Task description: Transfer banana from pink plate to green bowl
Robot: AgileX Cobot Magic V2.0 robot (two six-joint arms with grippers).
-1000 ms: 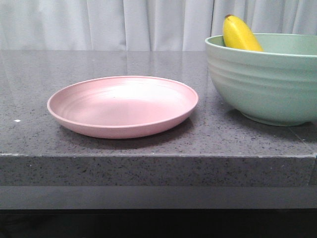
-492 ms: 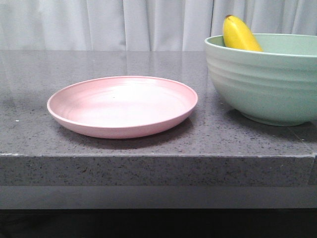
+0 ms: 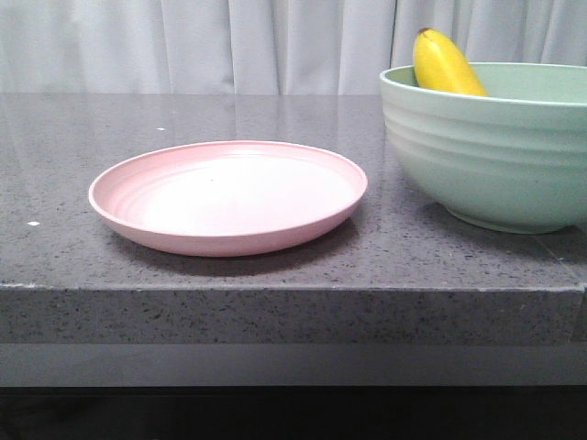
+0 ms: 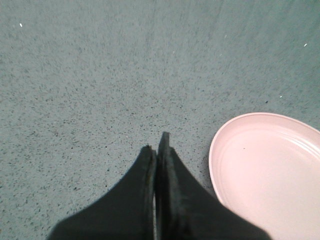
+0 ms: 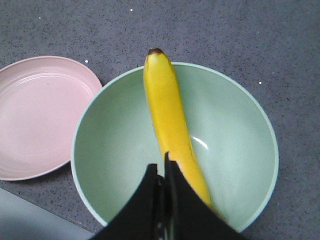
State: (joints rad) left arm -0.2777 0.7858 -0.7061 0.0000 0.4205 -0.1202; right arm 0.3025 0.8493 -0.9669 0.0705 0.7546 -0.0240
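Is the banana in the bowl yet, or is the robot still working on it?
Done: the banana lies inside the green bowl, its dark tip poking over the rim, and the pink plate holds nothing. In hand: nothing. The right tool is shut above the bowl, gripping nothing, and the left tool is shut over the grey table beside the plate. Left to do: nothing that shows.

pink plate (image 3: 228,196) a hair rightward
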